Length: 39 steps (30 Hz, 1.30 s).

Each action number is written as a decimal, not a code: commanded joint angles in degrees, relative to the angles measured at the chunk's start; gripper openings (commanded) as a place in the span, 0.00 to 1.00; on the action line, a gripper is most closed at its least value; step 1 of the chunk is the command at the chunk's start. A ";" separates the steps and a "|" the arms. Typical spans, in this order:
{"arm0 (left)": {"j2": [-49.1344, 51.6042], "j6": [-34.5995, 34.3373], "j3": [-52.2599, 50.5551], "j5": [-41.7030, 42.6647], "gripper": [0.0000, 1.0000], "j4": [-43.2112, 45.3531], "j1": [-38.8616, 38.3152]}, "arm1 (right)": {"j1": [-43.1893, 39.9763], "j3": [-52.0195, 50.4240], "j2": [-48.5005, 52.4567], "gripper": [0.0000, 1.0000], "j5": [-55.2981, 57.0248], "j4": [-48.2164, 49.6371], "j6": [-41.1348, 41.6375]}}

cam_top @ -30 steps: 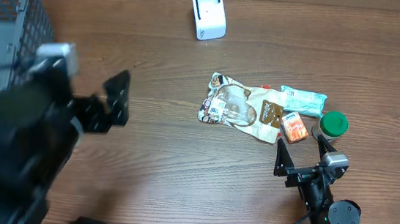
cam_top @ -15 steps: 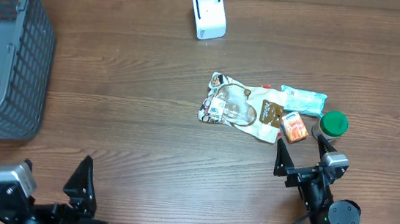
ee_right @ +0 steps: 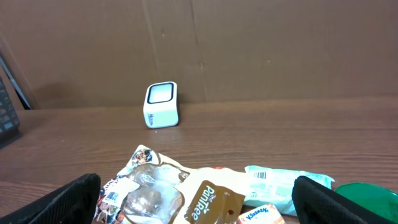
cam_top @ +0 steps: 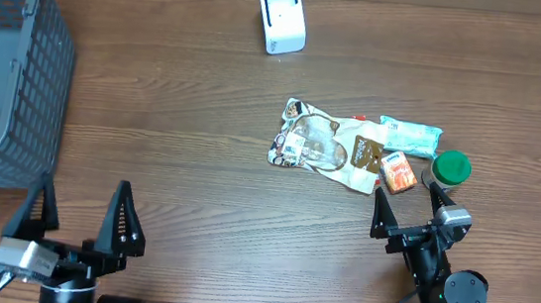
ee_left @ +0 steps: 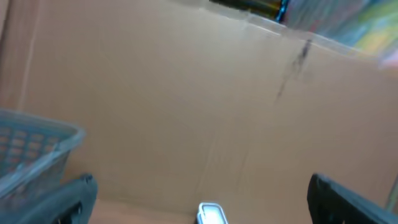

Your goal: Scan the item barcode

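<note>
Overhead, both the left gripper (cam_top: pixel 81 225) and right gripper (cam_top: pixel 407 206) are seen spread wide, empty, the right one near the unscanned snack bag (cam_top: pixel 326 148).

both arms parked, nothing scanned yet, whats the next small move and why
Probably ease the right gripper forward over the orange box, the nearest item. Both grippers are open and empty, the left gripper sits far off near the basket, and the scanner stands at the table's far edge, so an item must be picked first.
</note>
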 commanded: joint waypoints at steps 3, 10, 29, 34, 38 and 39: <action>-0.98 0.22 -11.50 2.75 1.00 22.05 0.87 | -0.15 -0.61 -0.52 1.00 -0.09 0.11 -0.04; -0.98 0.20 -24.55 3.69 1.00 35.34 0.87 | -0.15 -0.61 -0.52 1.00 -0.09 0.11 -0.04; -1.01 0.50 -33.64 2.56 1.00 12.04 0.90 | -0.15 -0.61 -0.52 1.00 -0.09 0.11 -0.04; -1.01 6.12 -33.64 1.70 1.00 7.28 0.94 | -0.15 -0.61 -0.52 1.00 -0.09 0.11 -0.04; -1.01 9.38 -33.64 1.73 0.99 7.28 0.94 | -0.15 -0.61 -0.52 1.00 -0.09 0.11 -0.04; -1.01 9.40 -33.64 1.70 1.00 7.32 0.94 | -0.15 -0.61 -0.52 1.00 -0.09 0.11 -0.04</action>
